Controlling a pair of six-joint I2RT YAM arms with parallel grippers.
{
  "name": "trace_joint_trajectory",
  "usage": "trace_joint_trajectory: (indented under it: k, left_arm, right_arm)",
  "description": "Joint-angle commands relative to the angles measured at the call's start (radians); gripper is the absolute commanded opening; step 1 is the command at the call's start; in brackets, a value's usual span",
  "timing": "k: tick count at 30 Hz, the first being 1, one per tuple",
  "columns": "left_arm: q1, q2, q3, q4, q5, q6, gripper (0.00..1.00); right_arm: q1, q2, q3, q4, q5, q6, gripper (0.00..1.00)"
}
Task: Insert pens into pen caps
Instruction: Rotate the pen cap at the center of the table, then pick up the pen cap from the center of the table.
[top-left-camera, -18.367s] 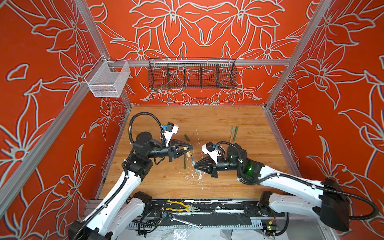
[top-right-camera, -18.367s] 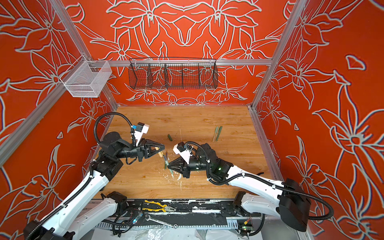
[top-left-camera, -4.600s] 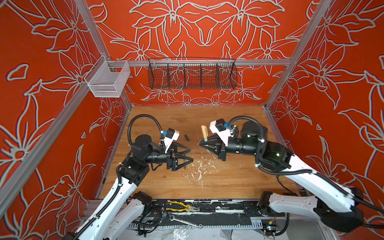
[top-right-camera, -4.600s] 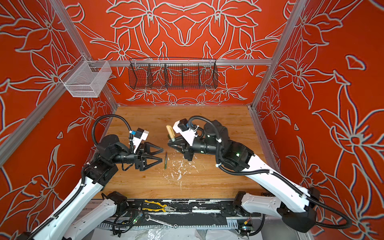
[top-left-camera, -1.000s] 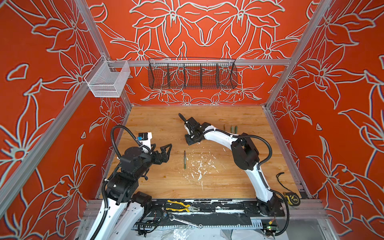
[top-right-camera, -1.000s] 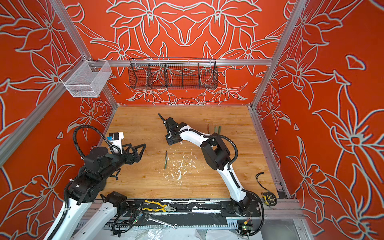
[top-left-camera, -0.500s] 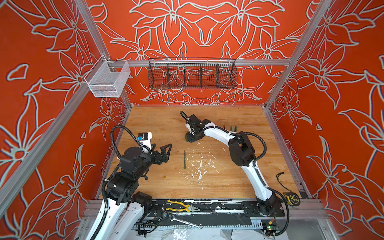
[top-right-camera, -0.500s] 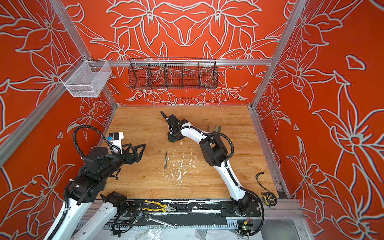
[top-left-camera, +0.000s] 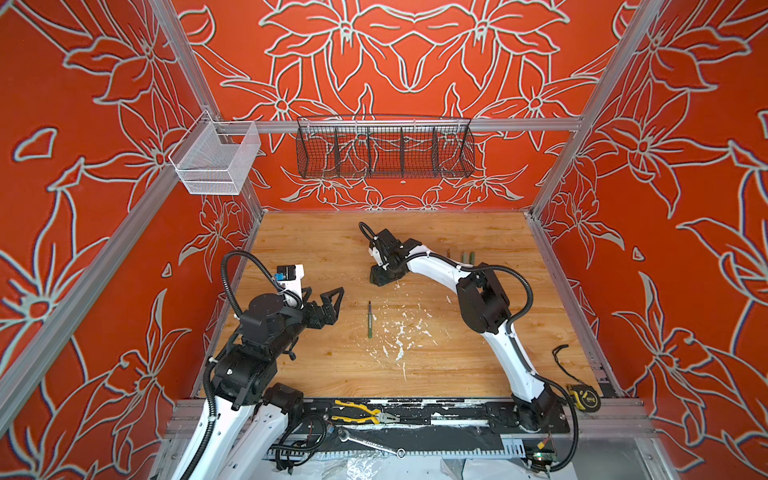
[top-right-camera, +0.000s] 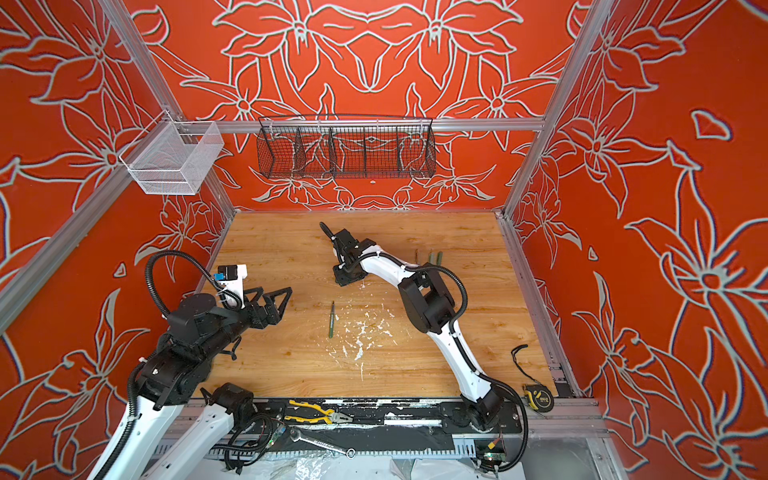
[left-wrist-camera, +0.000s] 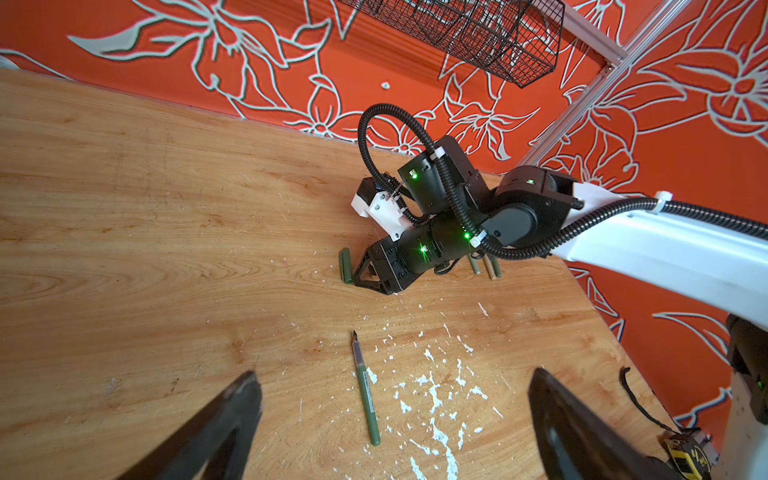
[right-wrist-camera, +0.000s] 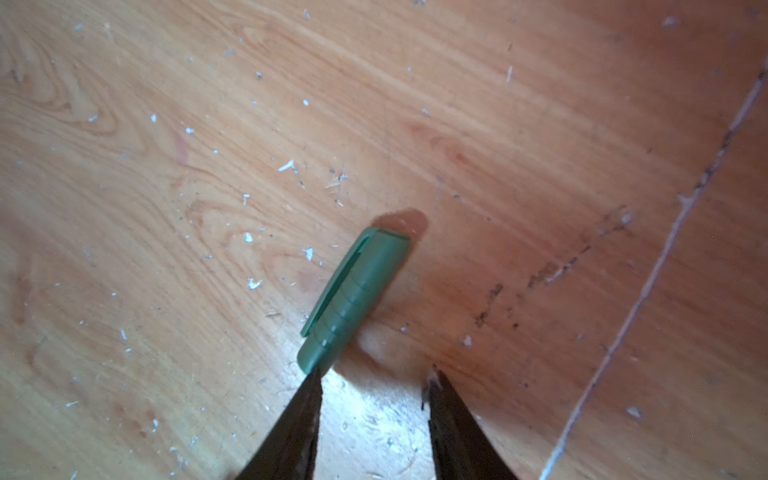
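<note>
One green pen cap (right-wrist-camera: 353, 295) lay flat on the table (top-left-camera: 457, 365), touching one tip of the right gripper (right-wrist-camera: 374, 374), spread and empty | left gripper (top-left-camera: 326, 293) spread wide, empty | bare green pen (top-left-camera: 369, 320) lay well apart | step: likely grabbing cap | next: get both tips around it

One pen (top-left-camera: 369, 320) is laid near the middle of the table (top-left-camera: 457, 365), with the left gripper (top-left-camera: 326, 297) placed to its left. Behind the pen, the right gripper (top-left-camera: 380, 279) is set down at the tabletop, and a cap (right-wrist-camera: 353, 297) is found against one fingertip (right-wrist-camera: 307, 399). Further right, towards the back, three more pens (top-left-camera: 463, 257) are lined up side by side. Pliers (top-left-camera: 361, 413) and a wrench (top-left-camera: 368, 442) are kept on the front rail.
</note>
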Motion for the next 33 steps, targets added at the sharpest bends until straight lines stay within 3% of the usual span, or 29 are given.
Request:
trace_joint_trajectory:
  k: [1,33]
  left_arm:
    - [0.006,-0.003,0.005,0.023,0.002,-0.003,0.97]
    - [0.006,-0.011,0.004,0.035,0.015,0.002,0.97]
  right_arm:
    - [0.010,-0.033,0.002,0.005,-0.011,0.023,0.44]
    - [0.016,0.090,0.150,-0.056,-0.025,0.084,0.38]
